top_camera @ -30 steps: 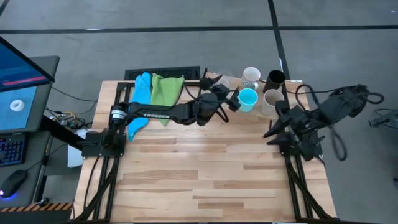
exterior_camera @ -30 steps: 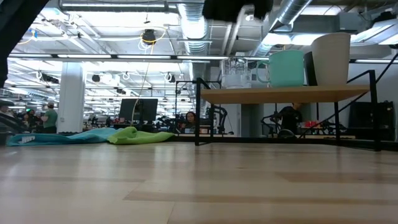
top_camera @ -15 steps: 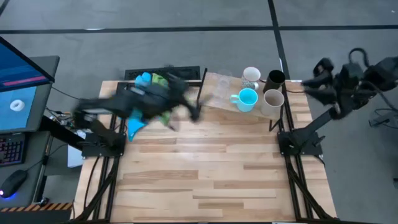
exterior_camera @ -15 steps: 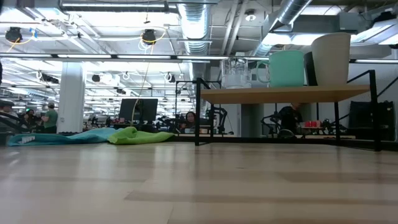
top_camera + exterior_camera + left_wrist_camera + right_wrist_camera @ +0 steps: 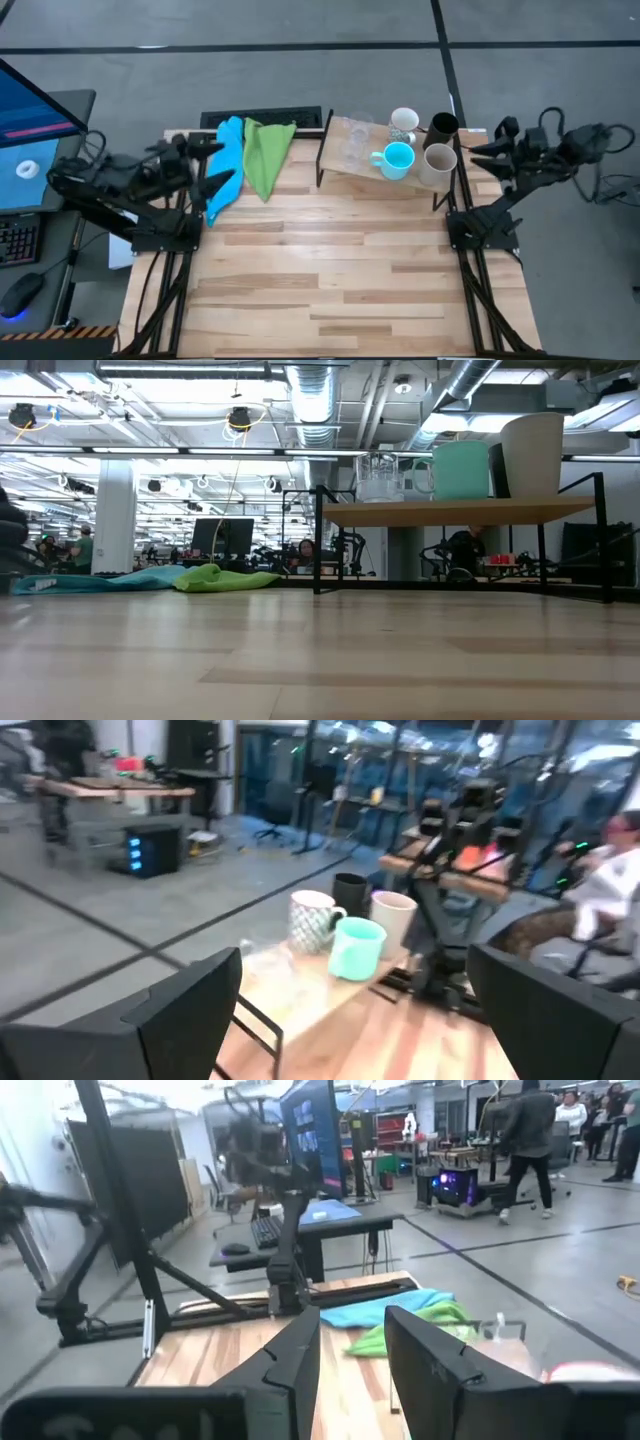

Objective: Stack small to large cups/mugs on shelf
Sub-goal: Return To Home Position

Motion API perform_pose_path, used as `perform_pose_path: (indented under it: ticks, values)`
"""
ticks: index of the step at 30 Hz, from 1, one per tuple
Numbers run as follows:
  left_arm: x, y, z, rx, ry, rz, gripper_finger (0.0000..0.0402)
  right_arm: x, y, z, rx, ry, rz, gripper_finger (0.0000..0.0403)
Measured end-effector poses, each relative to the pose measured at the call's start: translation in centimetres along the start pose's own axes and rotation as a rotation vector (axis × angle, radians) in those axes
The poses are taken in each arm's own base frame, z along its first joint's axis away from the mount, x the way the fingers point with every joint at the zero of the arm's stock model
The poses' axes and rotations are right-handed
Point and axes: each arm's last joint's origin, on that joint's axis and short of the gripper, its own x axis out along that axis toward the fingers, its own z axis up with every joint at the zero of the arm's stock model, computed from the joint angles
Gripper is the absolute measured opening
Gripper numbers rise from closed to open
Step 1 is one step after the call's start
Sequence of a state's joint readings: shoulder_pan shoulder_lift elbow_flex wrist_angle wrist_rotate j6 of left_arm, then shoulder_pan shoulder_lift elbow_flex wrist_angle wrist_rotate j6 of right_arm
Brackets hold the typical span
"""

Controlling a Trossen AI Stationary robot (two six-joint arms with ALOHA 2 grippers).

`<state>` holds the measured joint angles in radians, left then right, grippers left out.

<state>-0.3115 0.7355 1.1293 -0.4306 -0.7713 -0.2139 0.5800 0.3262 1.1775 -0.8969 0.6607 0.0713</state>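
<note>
The shelf [image 5: 368,172] stands at the table's far right. On it stand the clear cups [image 5: 355,142] at its left end, the cyan mug [image 5: 398,158], the white mug [image 5: 404,122], the black cup [image 5: 443,126] and the beige tumbler [image 5: 438,161]. The low view shows the clear cups [image 5: 378,477], cyan mug [image 5: 461,470] and tumbler [image 5: 532,454] on the board [image 5: 460,512]. My left gripper [image 5: 212,165] hangs open over the table's left edge, far from the shelf. My right gripper [image 5: 484,151] is part shut past the shelf's right end. Both hold nothing.
A blue cloth [image 5: 226,165] and a green cloth [image 5: 266,153] lie at the far left, just beside my left gripper. A keyboard [image 5: 262,118] sits beyond the far edge. The near half of the table [image 5: 330,290] is bare wood.
My left gripper has drawn back fast from beside the cyan mug toward the table's left edge and risen, staying open. My right gripper has swung from beside its base toward the table's far right corner. The cups stand as before.
</note>
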Motion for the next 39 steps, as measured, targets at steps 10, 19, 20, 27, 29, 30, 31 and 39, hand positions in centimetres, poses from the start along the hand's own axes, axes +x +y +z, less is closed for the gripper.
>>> perform_pose_path:
  ticks: [10, 19, 20, 27, 29, 30, 31, 39]
  values:
    - [-3.3, 5.3, -9.6, -0.197, -0.154, -0.015, 0.0377, -1.2, -1.4, -6.5, 0.138, -0.165, -0.017, 0.0136]
    - [-4.1, 6.6, -13.9, -0.263, -0.181, -0.157, 0.0377, 2.2, 1.3, -10.1, 0.151, -0.001, 0.036, 0.0136]
    - [-4.1, 6.6, -14.2, -0.261, -0.176, -0.175, 0.0377, 2.4, 1.5, -10.2, 0.177, -0.036, 0.076, 0.0136]
    - [-4.0, 6.8, -15.5, -0.253, -0.142, -0.185, 0.0377, 5.2, 3.8, -12.8, 0.218, -0.103, 0.282, 0.0136]
    - [-4.0, 6.8, -15.7, -0.254, -0.140, -0.186, 0.0377, 5.9, 4.3, -14.0, 0.221, -0.075, 0.308, 0.0136]
    - [-3.9, 6.8, -15.9, -0.251, -0.134, -0.190, 0.0377, 6.2, 4.6, -14.3, 0.228, -0.083, 0.327, 0.0136]
    - [-3.9, 6.7, -16.1, -0.253, -0.130, -0.199, 0.0377, 6.5, 4.8, -14.6, 0.239, -0.108, 0.343, 0.0136]
    - [-2.6, 6.3, -19.9, -0.269, -0.050, -0.185, 0.0377, 8.3, 5.8, -17.9, 0.251, -0.135, 0.361, 0.0136]
